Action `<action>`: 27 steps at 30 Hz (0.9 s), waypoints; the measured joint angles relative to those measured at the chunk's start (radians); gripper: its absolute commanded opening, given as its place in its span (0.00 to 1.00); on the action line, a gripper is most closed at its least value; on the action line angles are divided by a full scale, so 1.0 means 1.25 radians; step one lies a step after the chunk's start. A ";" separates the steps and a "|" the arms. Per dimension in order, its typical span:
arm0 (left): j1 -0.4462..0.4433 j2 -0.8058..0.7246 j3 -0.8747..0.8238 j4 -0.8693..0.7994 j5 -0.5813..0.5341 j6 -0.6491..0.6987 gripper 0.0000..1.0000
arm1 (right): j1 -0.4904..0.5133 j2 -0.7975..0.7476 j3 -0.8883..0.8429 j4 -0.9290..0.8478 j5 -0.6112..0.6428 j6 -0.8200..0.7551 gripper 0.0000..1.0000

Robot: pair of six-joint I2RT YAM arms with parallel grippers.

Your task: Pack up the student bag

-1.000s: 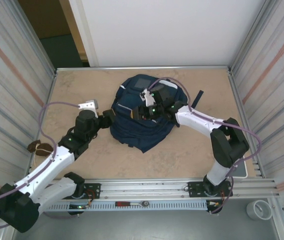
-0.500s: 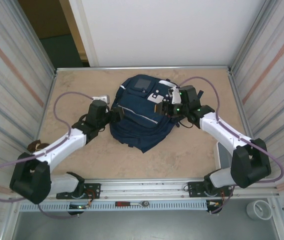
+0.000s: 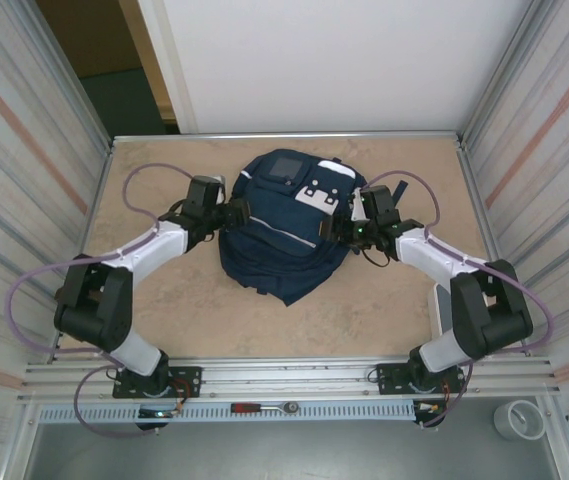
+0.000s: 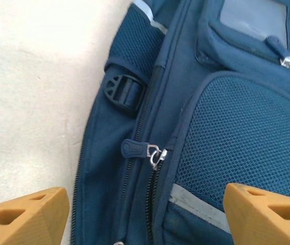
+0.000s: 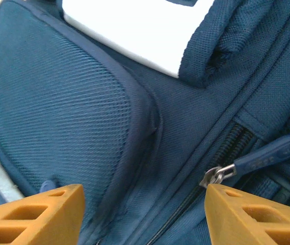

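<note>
My left pincer (image 4: 145, 206) and right pincer (image 5: 143, 209) gape empty at the bag (image 3: 274, 250); I could pinch fabric, missing a zip pull (image 5: 267, 155).

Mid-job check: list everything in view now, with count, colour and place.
student bag: one, navy blue, table centre
white patch: one, white, bag top
zip pulls: at least three, navy, on the bag
buckle: one, black, bag side
table: one, beige
ratchet tool: one, red and silver, front rail
tape roll: one, pale, near right corner
left gripper: orange fingers, open, bag's left
right gripper: orange fingers, open, bag's right
</note>
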 measured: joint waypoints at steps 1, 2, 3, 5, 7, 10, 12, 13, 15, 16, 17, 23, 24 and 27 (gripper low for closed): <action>0.000 0.009 0.001 -0.003 0.005 0.000 0.79 | 0.000 0.006 0.000 0.004 0.000 0.000 0.62; -0.001 0.017 0.001 -0.007 0.010 0.000 0.79 | 0.002 0.012 0.000 0.008 0.002 0.000 0.62; -0.001 0.024 0.001 -0.011 0.015 0.000 0.78 | 0.004 0.014 0.000 0.009 0.005 0.000 0.62; -0.001 0.031 0.001 -0.013 0.022 0.000 0.78 | 0.008 0.015 0.000 0.010 0.011 0.000 0.62; -0.001 0.033 -0.002 -0.013 0.024 0.000 0.78 | 0.013 0.017 0.000 0.015 0.021 -0.001 0.62; -0.001 0.033 -0.015 -0.009 0.034 -0.001 0.77 | 0.014 0.029 0.000 0.017 0.027 -0.001 0.62; -0.001 0.033 -0.027 -0.005 0.042 -0.001 0.77 | 0.014 0.034 0.000 0.017 0.029 -0.001 0.62; -0.002 0.033 -0.034 -0.003 0.045 -0.001 0.76 | 0.014 0.034 0.000 0.017 0.031 -0.002 0.62; -0.003 0.033 -0.046 0.007 0.048 -0.001 0.76 | 0.014 0.034 0.001 0.017 0.033 -0.003 0.62; -0.005 0.033 -0.052 0.013 0.048 -0.001 0.76 | 0.014 0.035 0.001 0.017 0.034 -0.003 0.62; -0.007 0.033 -0.056 0.016 0.048 -0.001 0.76 | 0.013 0.039 0.003 0.017 0.034 -0.003 0.62; -0.029 0.026 -0.087 0.033 0.049 -0.010 0.75 | -0.014 0.056 0.022 0.013 0.026 -0.009 0.62; -0.035 0.021 -0.092 0.034 0.048 -0.010 0.75 | -0.020 0.058 0.025 0.013 0.023 -0.010 0.62; -0.064 0.010 -0.106 0.034 0.041 -0.017 0.75 | -0.043 0.073 0.040 0.011 0.014 -0.011 0.63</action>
